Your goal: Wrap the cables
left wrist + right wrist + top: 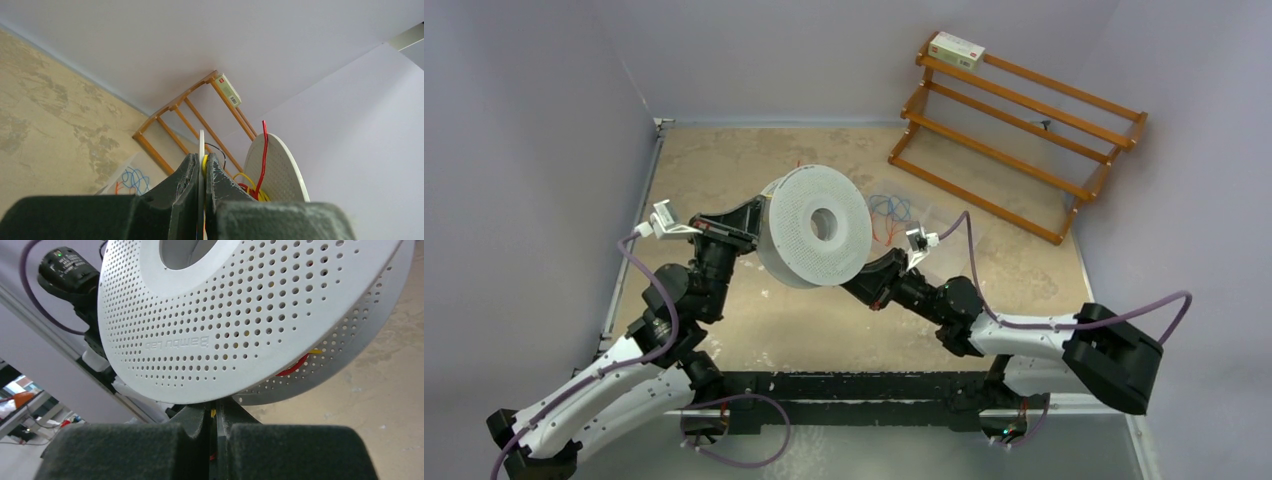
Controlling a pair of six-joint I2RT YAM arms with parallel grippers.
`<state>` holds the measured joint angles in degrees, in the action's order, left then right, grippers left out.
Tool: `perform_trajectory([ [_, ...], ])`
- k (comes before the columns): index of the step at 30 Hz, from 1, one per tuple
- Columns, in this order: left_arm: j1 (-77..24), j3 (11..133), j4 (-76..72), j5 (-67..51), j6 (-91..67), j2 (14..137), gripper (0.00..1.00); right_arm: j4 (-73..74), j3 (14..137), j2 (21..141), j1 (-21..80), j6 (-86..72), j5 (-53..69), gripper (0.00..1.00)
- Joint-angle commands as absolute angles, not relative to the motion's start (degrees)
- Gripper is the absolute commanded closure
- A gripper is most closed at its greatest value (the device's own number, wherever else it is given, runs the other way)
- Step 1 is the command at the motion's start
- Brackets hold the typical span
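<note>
We steady the spool (796,252), left end effector (201,161) clamped on its nine-o'clock rim, right end effector (215,409) pinching a yellow cable near five-o'clock, for winding cables (239,176).

white perforated spool (814,228), yellow cables (242,175), red wire (263,150), orange rack (974,198), mottled beige table (724,170)

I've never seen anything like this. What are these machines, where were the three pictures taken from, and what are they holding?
Two robot arms are bolted to a table. The wide picture looks down from above; the other two come from a camera on each wrist. Together the arms hold a white perforated spool and a yellow cable: the left end effector pinches a flange rim and the right end effector the cable. Between its flanges sit yellow cable and a red wire. Loose blue wires lie in a clear container on the table, near a wooden rack carrying a small box.
</note>
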<state>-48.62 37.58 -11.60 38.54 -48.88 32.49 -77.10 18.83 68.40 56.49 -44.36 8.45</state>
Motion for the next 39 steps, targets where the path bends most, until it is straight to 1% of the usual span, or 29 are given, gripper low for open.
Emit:
perform_trajectory([
  [1, -48.4, 37.0, -19.6, 37.7, -52.5, 31.8, 1.00, -90.9, 20.5, 70.5, 57.1, -47.2, 6.0, 1.00],
  [6, -48.4, 35.4, -19.7, 36.6, -54.1, 31.5, 1.00, -92.9, 23.5, 72.2, 57.2, -47.4, 3.5, 1.00],
  [16, -48.4, 32.3, -19.3, 34.3, -57.4, 30.6, 1.00, -89.5, 32.6, 75.8, 57.2, -44.2, 0.8, 1.00],
  [24, -48.4, 31.4, -18.2, 31.8, -58.2, 30.4, 1.00, -85.4, 40.8, 81.7, 57.1, -43.8, 3.6, 1.00],
  [30, -48.4, 31.8, -16.2, 30.5, -56.8, 29.3, 1.00, -83.6, 43.6, 84.4, 57.1, -42.8, 6.1, 1.00],
  [39, -48.4, 32.4, -17.2, 22.5, -56.4, 32.9, 1.00, -78.0, 47.9, 87.0, 57.2, -39.6, 12.1, 1.00],
])
